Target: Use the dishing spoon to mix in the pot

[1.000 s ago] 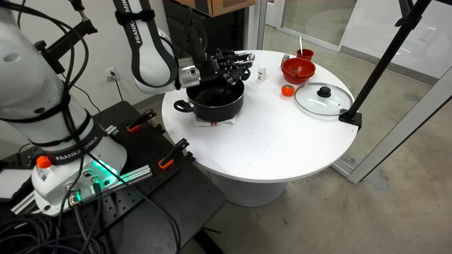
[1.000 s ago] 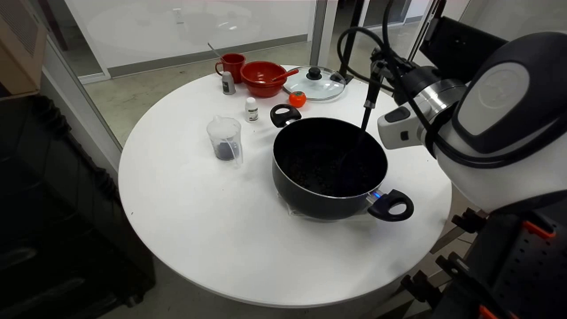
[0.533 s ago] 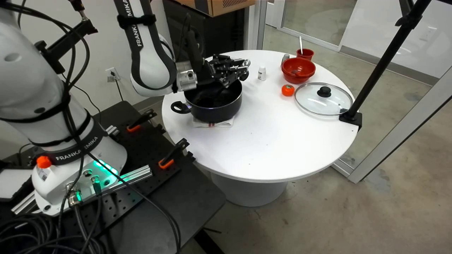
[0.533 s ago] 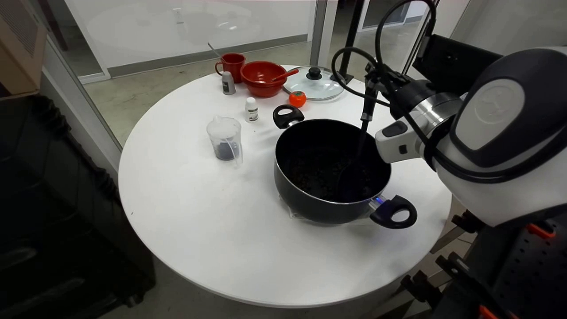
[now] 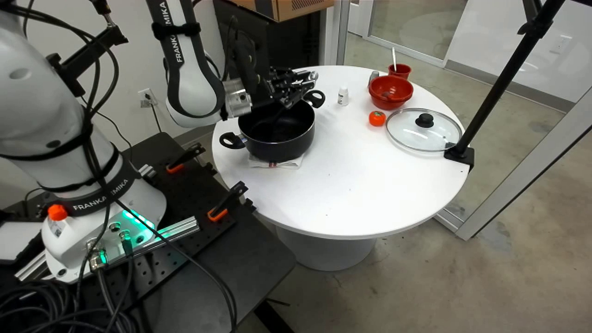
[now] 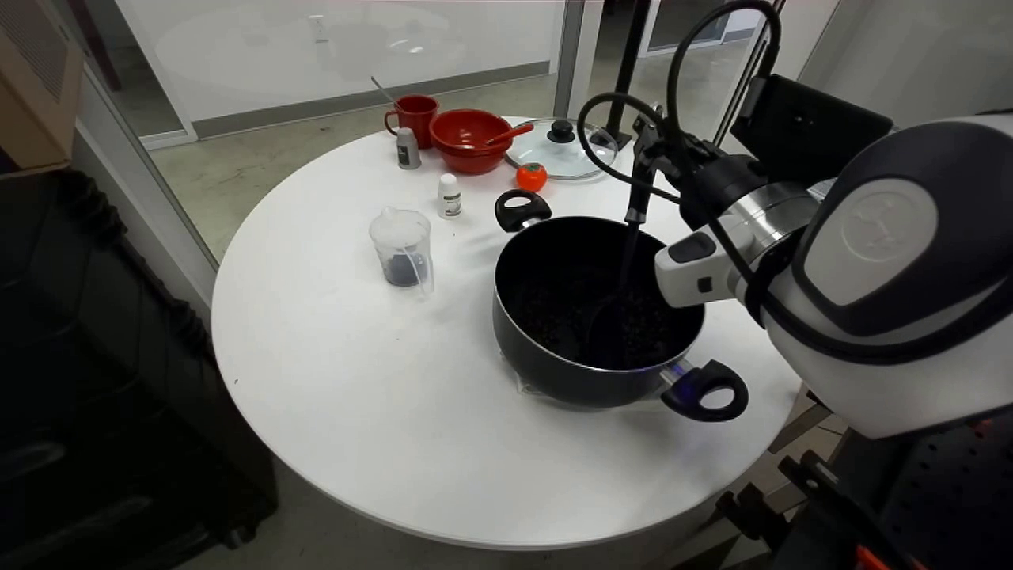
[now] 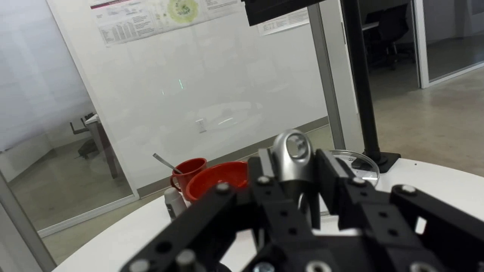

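The black pot [image 6: 546, 364] sits on the white table near the robot, and dark bits lie on its floor. The dishing spoon [image 6: 638, 198] stands steeply in it, black handle up, its dark head low inside the pot. My gripper [image 7: 295, 166] is shut on the top of that handle; the silver end with its hole pokes up between the fingers [image 7: 261, 162] in the wrist view. In an exterior view the gripper [image 5: 299, 83] is above the pot's far rim, while the arm covers part of the opening.
Under the pot lies a folded cloth [image 5: 277, 163]. A clear measuring jug [image 6: 401, 245], white bottle [image 6: 449, 198], grey shaker [image 6: 407, 149], red mug [image 6: 415, 119], red bowl [image 6: 472, 158], orange fruit [image 6: 531, 178] and glass lid [image 6: 570, 162] are spread over the table.
The gripper and spoon have shifted towards the robot's base side, the spoon moving across the pot. The pot and its cloth have slid a little the same way.
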You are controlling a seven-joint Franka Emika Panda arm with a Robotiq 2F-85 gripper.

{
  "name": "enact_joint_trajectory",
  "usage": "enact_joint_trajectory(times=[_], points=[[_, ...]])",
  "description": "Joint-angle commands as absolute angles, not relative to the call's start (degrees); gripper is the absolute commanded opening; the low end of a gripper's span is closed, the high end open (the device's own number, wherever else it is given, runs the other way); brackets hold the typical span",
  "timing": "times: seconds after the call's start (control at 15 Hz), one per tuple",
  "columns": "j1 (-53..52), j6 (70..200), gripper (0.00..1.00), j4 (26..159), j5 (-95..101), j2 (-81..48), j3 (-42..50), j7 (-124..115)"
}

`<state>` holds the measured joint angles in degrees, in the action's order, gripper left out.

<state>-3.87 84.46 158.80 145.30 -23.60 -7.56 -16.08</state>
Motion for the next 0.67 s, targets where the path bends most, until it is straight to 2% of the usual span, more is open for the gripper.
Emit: enact_joint_trajectory(times=[0.0,0.6], points=[[-5.4,79.3,0.08,159.0,143.6,-26.6,-8.9,-18.7],[-4.7,75.6,0.08,158.9,142.5,-25.4,-8.9,-21.2]])
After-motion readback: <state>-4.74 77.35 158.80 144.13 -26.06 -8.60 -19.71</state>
